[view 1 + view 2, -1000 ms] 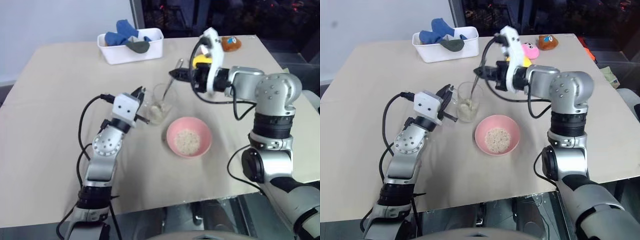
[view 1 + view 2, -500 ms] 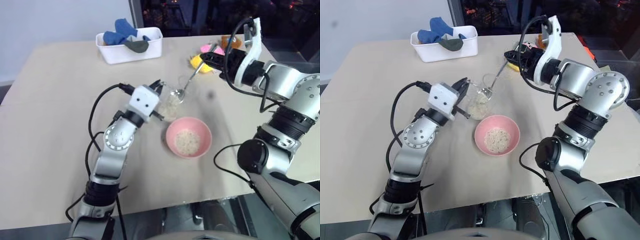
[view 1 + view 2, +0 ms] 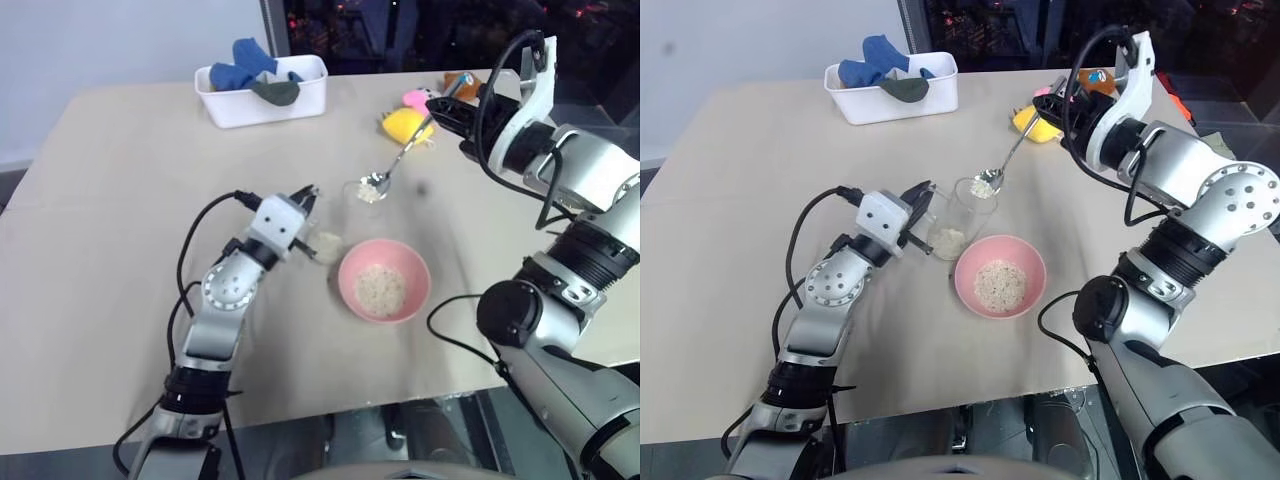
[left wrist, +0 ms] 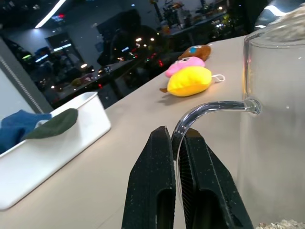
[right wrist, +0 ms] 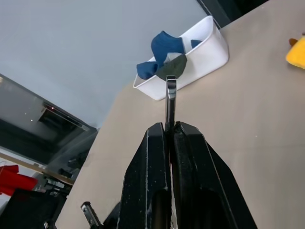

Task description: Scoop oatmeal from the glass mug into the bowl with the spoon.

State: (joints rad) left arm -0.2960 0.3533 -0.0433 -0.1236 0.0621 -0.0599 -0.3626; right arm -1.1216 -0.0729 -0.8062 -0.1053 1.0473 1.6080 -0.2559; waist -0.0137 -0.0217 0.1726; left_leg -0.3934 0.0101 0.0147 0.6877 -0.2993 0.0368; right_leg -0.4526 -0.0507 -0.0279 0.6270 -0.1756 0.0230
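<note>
Right gripper (image 3: 1072, 103) clamped on spoon (image 3: 1006, 161) handle, loaded w/ oatmeal (image 3: 983, 186) over glass mug (image 3: 962, 214) rim — left gripper (image 4: 178, 157) pinches mug handle. Risk: wrist roll en route to bowl (image 3: 1000, 277) tips flakes onto table (image 3: 740, 190) — thin handle could twist.

Head stereo overhead, wrist cameras close

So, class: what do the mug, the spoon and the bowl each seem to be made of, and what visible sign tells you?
The mug: clear glass, since the oatmeal inside shows through its glossy wall. The spoon: metal, likely steel, being silver, thin and shiny. The bowl: probably plastic, with an even pink, smooth, dull surface; glazed ceramic cannot be ruled out.
</note>
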